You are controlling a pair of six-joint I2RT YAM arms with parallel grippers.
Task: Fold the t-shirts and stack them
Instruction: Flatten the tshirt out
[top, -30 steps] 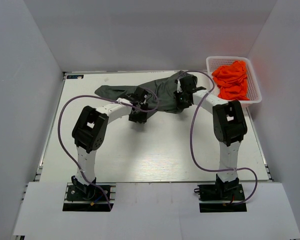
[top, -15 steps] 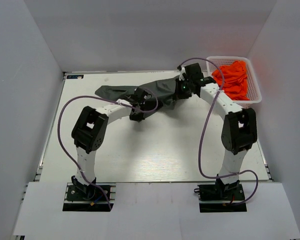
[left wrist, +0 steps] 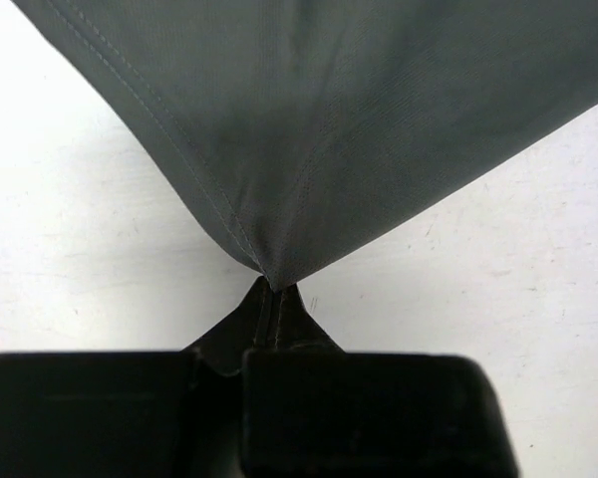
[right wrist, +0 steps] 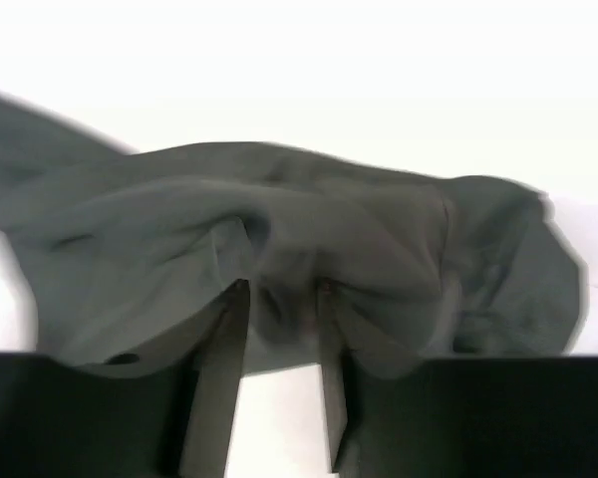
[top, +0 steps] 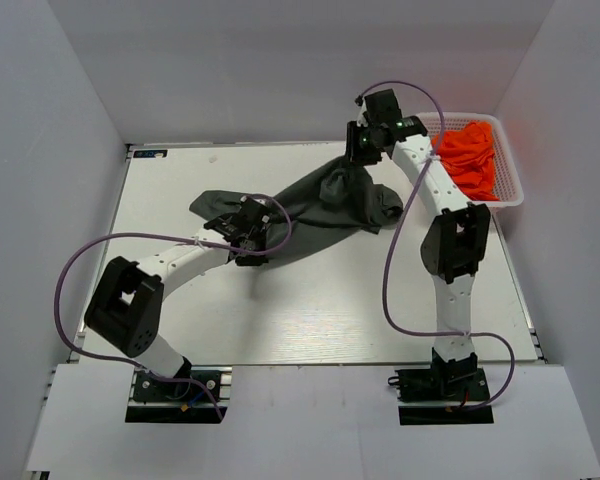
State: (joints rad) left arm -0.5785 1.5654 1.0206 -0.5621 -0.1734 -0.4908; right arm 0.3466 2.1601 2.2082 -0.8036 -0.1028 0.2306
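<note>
the dark grey t-shirt [top: 325,205] runs lower left to upper right. left gripper [left wrist: 276,291] pinches its lower-left corner; right gripper [right wrist: 280,291] straddles bunched cloth, hold unclear.

One shirt [top: 325,205] lies spread across the far middle of the table [top: 310,310]. Its near-left corner sits pinched in the left gripper [left wrist: 276,297]. Its far-right end bunches up between the fingers of the right gripper [right wrist: 279,299]. Right of that gripper, in the table's far right corner, stands a basket [top: 427,120] with more shirts [top: 465,160] heaped inside.
</note>
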